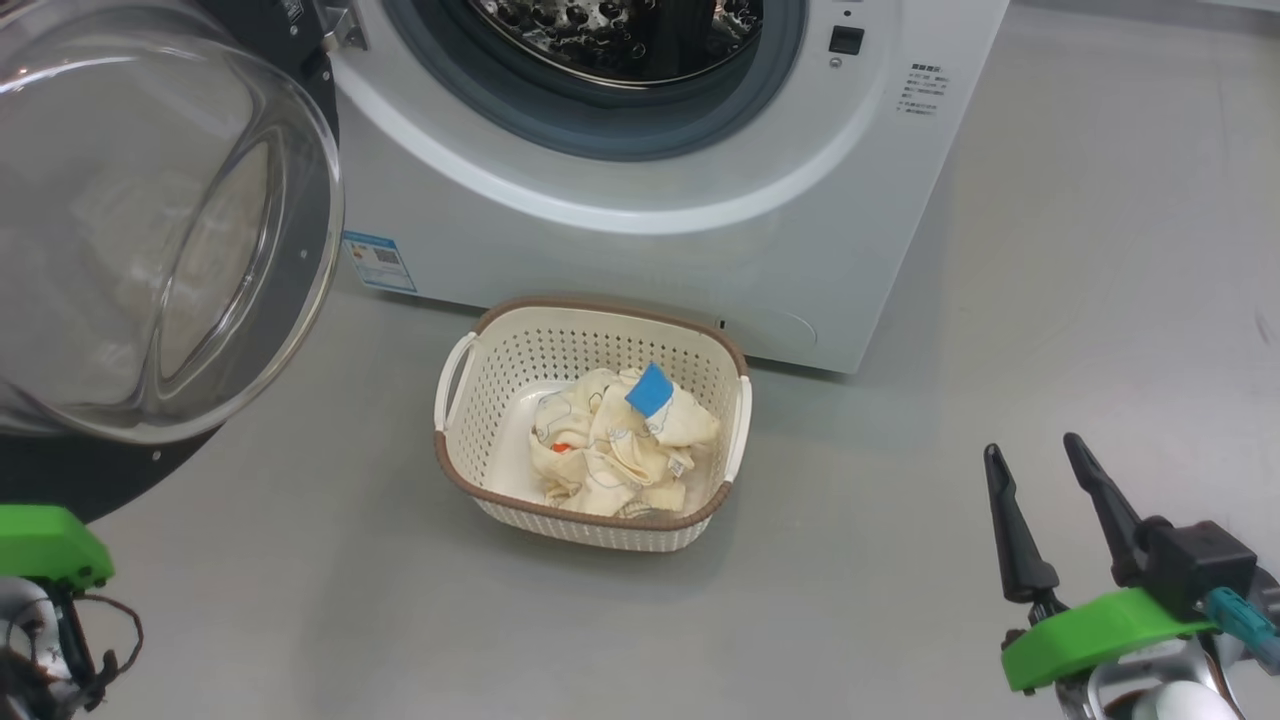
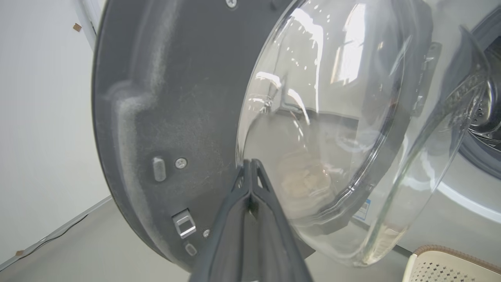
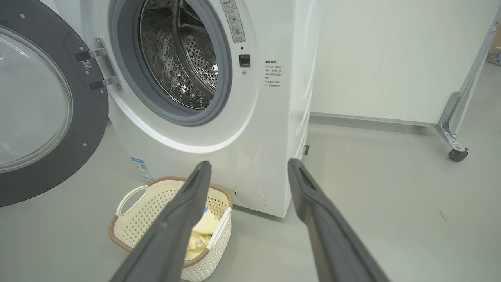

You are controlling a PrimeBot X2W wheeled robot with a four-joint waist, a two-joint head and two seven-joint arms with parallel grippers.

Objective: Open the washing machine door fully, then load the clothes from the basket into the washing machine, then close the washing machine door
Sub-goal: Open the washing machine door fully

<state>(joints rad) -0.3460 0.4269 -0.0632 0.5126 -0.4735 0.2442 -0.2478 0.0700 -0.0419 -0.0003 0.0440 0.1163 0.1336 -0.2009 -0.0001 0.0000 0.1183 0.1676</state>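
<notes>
The white washing machine (image 1: 640,250) stands at the top of the head view with its steel drum (image 3: 184,55) exposed. Its door (image 1: 130,230) is swung out to the left, the glass bowl bulging toward me. My left gripper (image 2: 250,162) is shut and empty. Its tips are close to the door's grey inner face (image 2: 164,98), by the edge of the glass. The cream basket (image 1: 590,345) sits on the floor before the machine and holds the cream-yellow clothes (image 1: 610,450). My right gripper (image 1: 1031,446) stands open and empty, to the right of the basket (image 3: 137,219).
A blue energy sticker (image 1: 380,262) marks the machine's lower front. A metal frame leg with a caster (image 3: 456,152) stands at the far right by a white wall. Bare grey floor (image 1: 1050,300) stretches to the right of the machine.
</notes>
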